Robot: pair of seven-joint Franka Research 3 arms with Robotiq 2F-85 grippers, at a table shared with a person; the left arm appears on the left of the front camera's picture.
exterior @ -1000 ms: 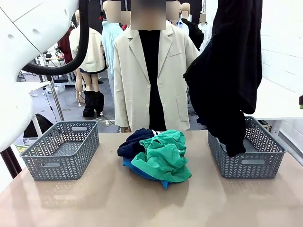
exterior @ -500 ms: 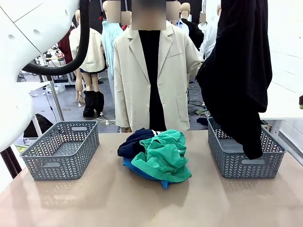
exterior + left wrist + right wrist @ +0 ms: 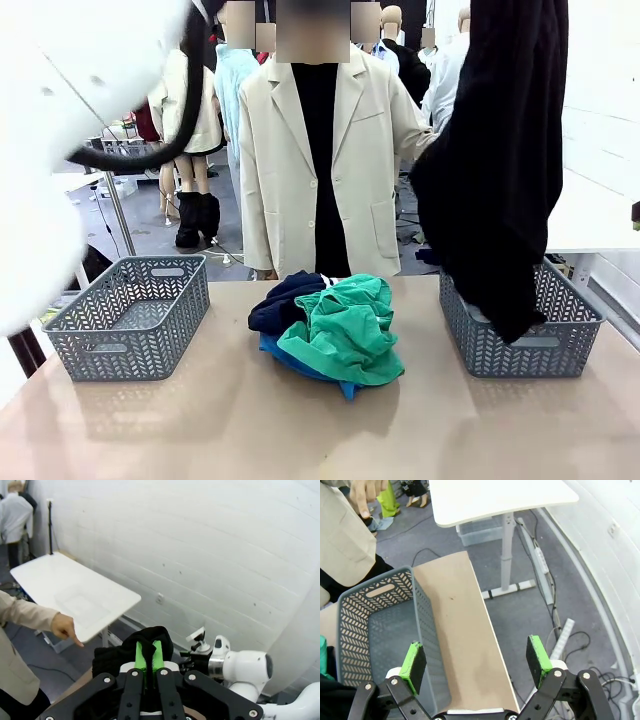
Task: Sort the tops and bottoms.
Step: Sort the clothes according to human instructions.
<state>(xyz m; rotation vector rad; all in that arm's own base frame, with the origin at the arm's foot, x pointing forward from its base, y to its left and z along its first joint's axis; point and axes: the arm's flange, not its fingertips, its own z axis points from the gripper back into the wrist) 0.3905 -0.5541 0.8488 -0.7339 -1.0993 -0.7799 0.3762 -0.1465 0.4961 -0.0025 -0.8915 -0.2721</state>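
Observation:
A black garment (image 3: pixel 500 170) hangs long from the top right, its lower end hanging in front of the right grey basket (image 3: pixel 560 345). My left gripper (image 3: pixel 148 655) is shut on a bunched fold of that black cloth (image 3: pixel 150 637), green pads pressed together. On the table's middle lies a pile: an emerald green garment (image 3: pixel 350 330) on top, a dark navy one (image 3: pixel 285 300) behind it, a bright blue one (image 3: pixel 300 360) underneath. My right gripper (image 3: pixel 477 660) stands open and holds nothing, above the table edge beside the right basket (image 3: pixel 360 625).
An empty grey basket (image 3: pixel 130 320) stands at the table's left. A person in a beige coat (image 3: pixel 320 150) stands at the far side, one hand (image 3: pixel 65 627) pointing down. A white side table (image 3: pixel 495 500) stands beyond the right end. My left arm (image 3: pixel 60 120) looms at the near left.
The hanging black garment has swung right, in front of the right basket, then slightly back. The near part of my left arm is moving and blurred. The pile is unchanged.

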